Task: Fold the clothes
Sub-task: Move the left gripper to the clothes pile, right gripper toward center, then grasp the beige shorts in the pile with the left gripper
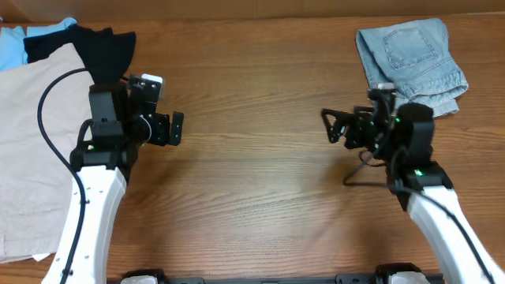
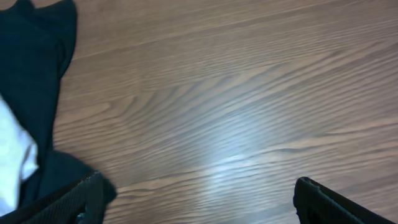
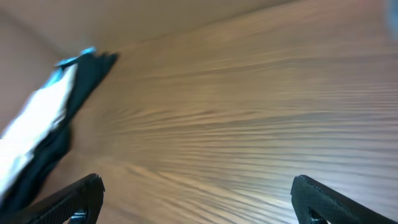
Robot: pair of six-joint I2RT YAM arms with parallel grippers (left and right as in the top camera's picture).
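Observation:
Pale beige shorts [image 1: 31, 150] lie spread at the table's left edge. A black garment [image 1: 95, 47] lies partly under them, with a sky-blue piece [image 1: 16, 43] behind it. Folded faded denim [image 1: 410, 63] sits at the back right. My left gripper [image 1: 177, 128] is open and empty, just right of the black garment [image 2: 34, 81], over bare wood. My right gripper [image 1: 327, 126] is open and empty, in front of and left of the denim. In the right wrist view the left pile [image 3: 50, 118] shows far off and blurred.
The brown wooden table [image 1: 252, 181] fills all views. A black cable [image 1: 47, 118] loops over the beige shorts beside the left arm. Another cable [image 1: 363, 170] hangs by the right arm.

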